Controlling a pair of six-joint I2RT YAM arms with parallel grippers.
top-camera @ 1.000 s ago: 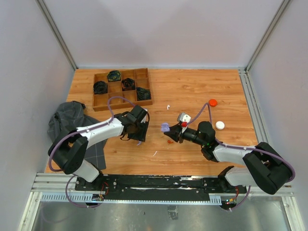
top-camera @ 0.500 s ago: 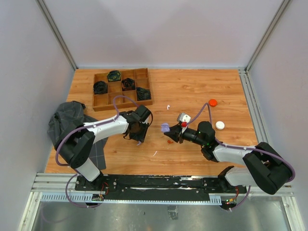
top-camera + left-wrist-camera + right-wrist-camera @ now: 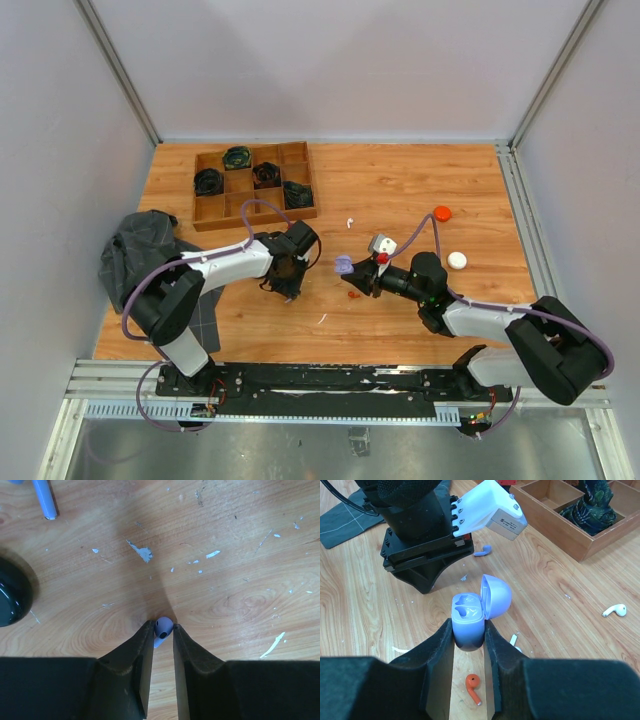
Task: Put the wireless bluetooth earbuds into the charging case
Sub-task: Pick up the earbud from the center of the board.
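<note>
In the left wrist view, a tiny lavender earbud [image 3: 163,626] lies on the wood between the tips of my left gripper [image 3: 162,629]. Both fingers touch it, and the gripper is still closing on it. My right gripper [image 3: 468,626] is shut on the lavender charging case [image 3: 468,616], held upright with its lid open and both sockets empty. An orange-red earbud [image 3: 474,687] lies on the table under the right gripper's jaws. From above, the case [image 3: 343,265] sits a short way right of the left gripper [image 3: 287,288].
Another lavender earbud [image 3: 482,551] lies beside the left gripper. A white earbud [image 3: 350,221] lies further back. An orange puck [image 3: 442,212] and a white puck [image 3: 457,260] sit to the right. A wooden compartment tray [image 3: 218,216] stands at the back left, with a dark cloth [image 3: 140,250] on the left.
My left arm has shifted a little to the right and its jaws have closed in on the lavender earbud. The right arm and the case have not moved.
</note>
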